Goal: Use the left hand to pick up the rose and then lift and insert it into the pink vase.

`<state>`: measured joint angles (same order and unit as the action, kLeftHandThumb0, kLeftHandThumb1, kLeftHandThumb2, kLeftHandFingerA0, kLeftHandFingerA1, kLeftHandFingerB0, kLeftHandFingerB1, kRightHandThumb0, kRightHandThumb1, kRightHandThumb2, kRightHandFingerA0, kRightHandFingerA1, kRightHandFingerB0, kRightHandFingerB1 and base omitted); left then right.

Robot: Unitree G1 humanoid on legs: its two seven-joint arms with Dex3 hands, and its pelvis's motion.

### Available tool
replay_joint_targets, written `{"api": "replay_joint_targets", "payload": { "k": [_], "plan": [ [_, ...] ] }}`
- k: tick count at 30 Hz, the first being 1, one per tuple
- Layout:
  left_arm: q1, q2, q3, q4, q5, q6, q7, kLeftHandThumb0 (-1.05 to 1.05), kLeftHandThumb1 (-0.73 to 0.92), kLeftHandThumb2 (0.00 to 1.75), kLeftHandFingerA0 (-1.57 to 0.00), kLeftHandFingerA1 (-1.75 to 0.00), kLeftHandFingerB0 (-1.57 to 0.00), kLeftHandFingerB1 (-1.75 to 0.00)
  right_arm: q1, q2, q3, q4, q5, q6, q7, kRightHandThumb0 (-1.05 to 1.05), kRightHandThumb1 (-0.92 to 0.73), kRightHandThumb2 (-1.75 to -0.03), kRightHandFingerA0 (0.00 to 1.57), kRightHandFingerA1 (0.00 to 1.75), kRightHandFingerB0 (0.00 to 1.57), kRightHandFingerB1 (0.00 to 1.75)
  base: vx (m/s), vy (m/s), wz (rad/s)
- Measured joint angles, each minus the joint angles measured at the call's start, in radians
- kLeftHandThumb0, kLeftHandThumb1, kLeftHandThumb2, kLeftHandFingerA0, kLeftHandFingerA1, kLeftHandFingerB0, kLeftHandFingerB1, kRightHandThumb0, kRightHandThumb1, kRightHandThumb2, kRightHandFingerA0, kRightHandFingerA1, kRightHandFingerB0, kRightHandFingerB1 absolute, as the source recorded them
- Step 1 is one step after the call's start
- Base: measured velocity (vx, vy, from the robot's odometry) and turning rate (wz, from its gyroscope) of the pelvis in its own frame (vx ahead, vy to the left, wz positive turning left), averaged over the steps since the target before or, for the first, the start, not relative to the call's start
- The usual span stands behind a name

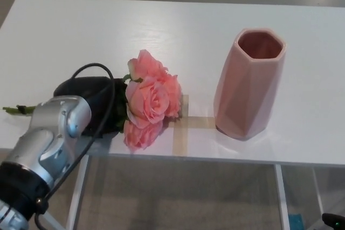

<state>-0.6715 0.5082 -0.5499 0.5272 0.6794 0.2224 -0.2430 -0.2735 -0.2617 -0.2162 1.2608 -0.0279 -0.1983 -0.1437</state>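
One black left hand (89, 92) covers the pink fabric rose bunch (146, 99) stems (grip unreadable); grasp step, next lift toward faceted pink ceramic vase (248, 84).

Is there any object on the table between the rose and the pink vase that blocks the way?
Nothing visible does. Between the rose and the pink vase lies only bare white table with flat tape marks; the vase mouth is open.

Left hand (89, 96), lower left: fingers not discernible behind silver wrist and cable. Rose (146, 98) leaves and most of stem covered by hand. Desk (178, 20) cut off at right frame edge.
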Motion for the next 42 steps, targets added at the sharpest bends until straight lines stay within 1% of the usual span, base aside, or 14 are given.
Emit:
{"api": "replay_joint_targets", "payload": {
  "k": [1, 2, 10, 18, 21, 22, 24, 26, 28, 30, 33, 36, 38, 42],
  "plan": [
    [-0.009, -0.004, -0.010, 0.020, 0.012, -0.005, 0.019, -0.24, 0.71, 0.64, -0.73, -1.45, -0.59, -0.42, 0.000, 0.000, -0.001, 0.000, 0.000, 0.000, 0.001, -0.26, -0.59, -0.57, 0.69, 0.44, 0.60, 0.41, 0.00, 0.000, 0.00],
    [-0.017, -0.007, -0.016, 0.036, 0.021, -0.009, 0.032, -0.24, 0.71, 0.63, -0.71, -1.48, -0.59, -0.42, 0.000, 0.000, -0.001, 0.000, 0.001, 0.000, 0.002, -0.26, -0.59, -0.57, 0.69, 0.44, 0.59, 0.41, 0.00, 0.000, 0.00],
    [-0.021, -0.022, -0.008, 0.065, 0.057, -0.038, 0.116, -0.26, 0.75, 0.63, -0.78, -1.27, -0.54, -0.40, -0.005, -0.001, -0.004, 0.000, 0.001, 0.001, 0.007, -0.27, -0.59, -0.58, 0.68, 0.44, 0.59, 0.41, 0.00, 0.000, 0.00],
    [0.011, -0.015, 0.043, 0.033, 0.053, -0.073, 0.152, -0.21, 0.77, 0.64, -0.76, -1.33, -0.53, -0.40, -0.006, -0.001, 0.000, 0.000, 0.001, 0.003, 0.010, -0.26, -0.60, -0.58, 0.68, 0.44, 0.58, 0.41, 0.00, 0.000, 0.00],
    [0.017, -0.013, 0.088, 0.030, 0.036, -0.097, 0.159, -0.20, 0.77, 0.65, -0.73, -1.39, -0.60, -0.42, -0.006, -0.002, 0.002, 0.000, 0.001, 0.003, 0.012, -0.26, -0.60, -0.58, 0.68, 0.44, 0.59, 0.41, 0.00, 0.000, 0.00],
    [0.021, -0.013, 0.116, 0.024, 0.022, -0.108, 0.162, -0.21, 0.78, 0.66, -0.72, -1.47, -0.77, -0.50, -0.006, -0.003, 0.004, 0.000, 0.001, 0.004, 0.012, -0.25, -0.60, -0.58, 0.68, 0.43, 0.59, 0.41, 0.00, 0.000, 0.00],
    [0.029, -0.014, 0.163, 0.002, 0.001, -0.127, 0.170, -0.19, 0.77, 0.65, -0.71, -1.50, -0.84, -0.56, -0.006, -0.004, 0.008, 0.000, 0.000, 0.005, 0.012, -0.25, -0.60, -0.58, 0.68, 0.43, 0.60, 0.42, 0.00, 0.000, 0.00],
    [0.033, -0.017, 0.211, -0.026, -0.020, -0.145, 0.181, -0.19, 0.76, 0.65, -0.70, -1.51, -0.87, -0.64, -0.006, -0.004, 0.010, 0.000, 0.000, 0.006, 0.012, -0.25, -0.60, -0.58, 0.68, 0.43, 0.60, 0.42, 0.00, 0.000, 0.00],
    [0.034, -0.022, 0.260, -0.063, -0.040, -0.163, 0.195, -0.20, 0.76, 0.64, -0.70, -1.52, -0.76, -0.49, -0.006, -0.004, 0.012, 0.000, -0.001, 0.006, 0.012, -0.26, -0.60, -0.58, 0.68, 0.43, 0.60, 0.42, 0.00, 0.000, 0.00],
    [0.033, -0.032, 0.308, -0.109, -0.062, -0.178, 0.207, -0.21, 0.76, 0.65, -0.71, -1.53, -0.77, -0.49, -0.006, -0.004, 0.013, 0.000, -0.001, 0.006, 0.012, -0.26, -0.60, -0.58, 0.69, 0.43, 0.61, 0.42, 0.00, 0.000, 0.00],
    [0.029, -0.053, 0.372, -0.184, -0.096, -0.194, 0.212, -0.25, 0.74, 0.64, -0.73, -1.53, -0.85, -0.55, -0.006, -0.004, 0.013, 0.000, -0.001, 0.006, 0.012, -0.26, -0.60, -0.58, 0.69, 0.43, 0.61, 0.42, 0.00, 0.000, 0.00],
    [0.007, -0.064, 0.427, -0.249, -0.142, -0.209, 0.205, -0.22, 0.74, 0.65, -0.74, -1.53, -0.79, -0.91, -0.006, -0.006, 0.012, 0.000, 0.000, 0.006, 0.012, -0.25, -0.60, -0.58, 0.71, 0.44, 0.62, 0.42, 0.00, 0.000, 0.00],
    [-0.011, -0.072, 0.452, -0.283, -0.171, -0.215, 0.194, -0.21, 0.76, 0.62, -0.76, -1.51, -0.75, -1.00, -0.005, -0.007, 0.012, 0.000, 0.000, 0.007, 0.012, -0.25, -0.60, -0.58, 0.71, 0.44, 0.62, 0.42, 0.00, 0.000, 0.00],
    [-0.058, -0.107, 0.496, -0.359, -0.231, -0.204, 0.160, -0.21, 0.78, 0.63, -0.79, -1.47, -0.74, -1.03, -0.004, -0.011, 0.014, 0.001, 0.000, 0.007, 0.013, -0.25, -0.60, -0.58, 0.72, 0.44, 0.62, 0.42, 0.00, 0.000, 0.00]
  ]
}}
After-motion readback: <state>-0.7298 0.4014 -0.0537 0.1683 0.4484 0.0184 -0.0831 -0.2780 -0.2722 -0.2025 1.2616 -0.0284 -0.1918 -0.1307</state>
